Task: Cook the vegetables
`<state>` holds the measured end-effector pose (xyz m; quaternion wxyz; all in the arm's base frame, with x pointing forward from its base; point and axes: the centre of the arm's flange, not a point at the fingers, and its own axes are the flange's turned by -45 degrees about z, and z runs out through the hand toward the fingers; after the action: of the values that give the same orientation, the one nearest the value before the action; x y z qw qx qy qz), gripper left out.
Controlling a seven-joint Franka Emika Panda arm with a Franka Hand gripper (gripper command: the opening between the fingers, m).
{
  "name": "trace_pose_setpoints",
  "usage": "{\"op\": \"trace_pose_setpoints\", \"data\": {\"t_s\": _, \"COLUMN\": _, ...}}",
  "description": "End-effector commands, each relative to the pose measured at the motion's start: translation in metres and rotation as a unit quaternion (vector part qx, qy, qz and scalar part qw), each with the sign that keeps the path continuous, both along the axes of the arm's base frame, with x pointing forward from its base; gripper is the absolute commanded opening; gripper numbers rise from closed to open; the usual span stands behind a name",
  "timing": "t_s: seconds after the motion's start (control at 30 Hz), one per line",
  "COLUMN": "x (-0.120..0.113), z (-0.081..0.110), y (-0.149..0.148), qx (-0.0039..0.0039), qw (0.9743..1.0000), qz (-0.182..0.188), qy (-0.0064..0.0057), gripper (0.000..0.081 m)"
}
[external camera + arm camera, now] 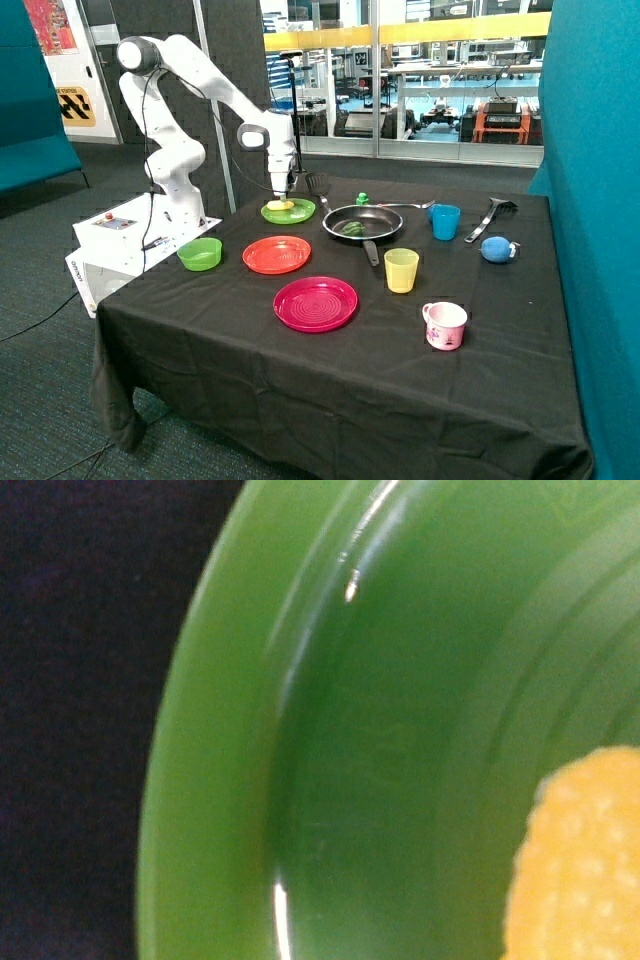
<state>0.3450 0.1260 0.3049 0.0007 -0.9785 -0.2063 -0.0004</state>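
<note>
- The room is big, with glass walls and blue screens around a table [330, 400] under a black cloth.
- The white arm [190, 80] reaches down to the far edge of the table.
- The pan [362, 222] sits just beside the gripper, with the dark green piece [353, 229] in it.
- The green plate [300, 212] is right under the gripper [282, 194] and holds the yellow piece [279, 205].
- The yellow piece lies flat. I cannot tell which way its long side points.
- The gripper is low over the yellow piece. I cannot tell if it has hold of it.
- A red plate [277, 254], a pink plate [315, 303] and a green bowl [200, 253] sit nearer the front, away from the gripper.
- A blue cup [445, 221], a yellow cup [401, 270] and a pink mug [445, 325] stand past the pan.
</note>
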Motion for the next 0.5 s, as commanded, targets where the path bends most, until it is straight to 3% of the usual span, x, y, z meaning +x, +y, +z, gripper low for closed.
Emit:
{"op": "trace_pose_setpoints", "data": {"t_s": 0.0, "x": 0.004, "z": -0.008, "y": -0.006, "qx": -0.00081, "qw": 1.0, "qz": -0.009, "qy": 0.0003, "gripper": 0.0494}}
{"op": "trace_pose_setpoints", "data": {"t_s": 0.13, "x": 0.001, "z": -0.012, "y": -0.008, "qx": -0.0008, "qw": 0.9999, "qz": -0.013, "qy": 0.0003, "gripper": 0.0459}}
{"op": "trace_pose_setpoints", "data": {"t_s": 0.47, "x": -0.006, "z": -0.022, "y": -0.012, "qx": -0.0008, "qw": 0.9999, "qz": -0.017, "qy": 0.0003, "gripper": 0.0471}}
